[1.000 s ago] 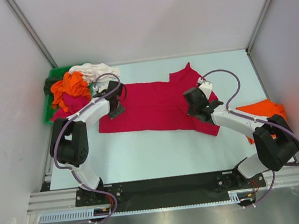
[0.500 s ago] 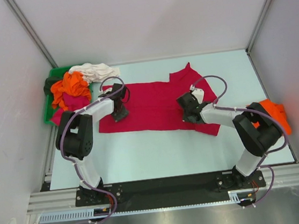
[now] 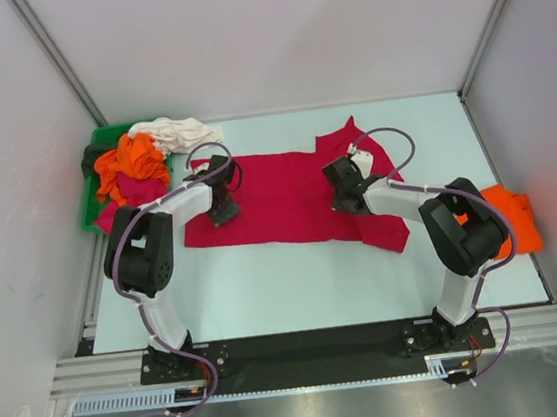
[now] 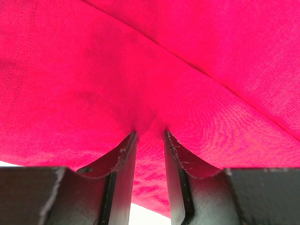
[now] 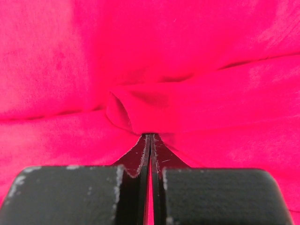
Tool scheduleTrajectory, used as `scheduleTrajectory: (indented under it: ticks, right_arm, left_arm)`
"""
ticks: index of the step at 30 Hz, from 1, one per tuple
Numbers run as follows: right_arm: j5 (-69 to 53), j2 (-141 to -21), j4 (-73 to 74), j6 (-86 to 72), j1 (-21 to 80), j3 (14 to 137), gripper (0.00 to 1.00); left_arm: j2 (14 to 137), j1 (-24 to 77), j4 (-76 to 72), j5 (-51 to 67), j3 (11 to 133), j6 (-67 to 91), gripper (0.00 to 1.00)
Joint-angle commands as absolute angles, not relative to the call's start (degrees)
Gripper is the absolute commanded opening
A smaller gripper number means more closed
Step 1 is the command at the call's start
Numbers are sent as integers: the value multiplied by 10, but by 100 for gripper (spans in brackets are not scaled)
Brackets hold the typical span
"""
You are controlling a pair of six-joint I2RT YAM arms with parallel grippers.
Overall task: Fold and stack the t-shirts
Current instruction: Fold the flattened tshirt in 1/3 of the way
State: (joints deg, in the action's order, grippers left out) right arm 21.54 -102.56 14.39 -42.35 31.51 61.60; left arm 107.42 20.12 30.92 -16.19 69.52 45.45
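Large crimson-red soft cloth t-shirt (image 3: 282, 193) lies spread flat, centre frame. The left gripper (image 4: 150, 135) is part open over a cloth pucker; the right gripper (image 5: 151, 136) is clamped tight on a fold. Likely light and limp, will sag. Better to pinch at the hems.

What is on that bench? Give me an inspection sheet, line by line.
Surface: pale, flat table.
Job's things: crimson t-shirt spread mid-table; orange t-shirt at the right edge; shirt pile heaped in and over the green bin, far left.
Clutter: nothing seen.
Grippers: left gripper is part open over crimson cloth; right gripper is shut on a fold of it.
Cables: purple cables loop off both arms.
Surroundings: white walls, metal frame.
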Motion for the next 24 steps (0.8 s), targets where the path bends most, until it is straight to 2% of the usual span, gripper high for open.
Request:
scheduleTrajectory:
  ticks: [1,11,20,24]
  right_arm:
    - [223,-1027,134,-412,301,639,0]
    - [221,-1092,128,-391,226,705,0]
    - [217,-1178,140,-367,188,825,0]
    - [217,-1136,136,-352,199,824,0]
  left_arm:
    - [1083,201,308,-156,693,459,35]
    - [1078,201,313,-157,693,458,35]
    - [1073,201,314,-155,684,459,35]
    - [1061,201,313,-151,679,460,35]
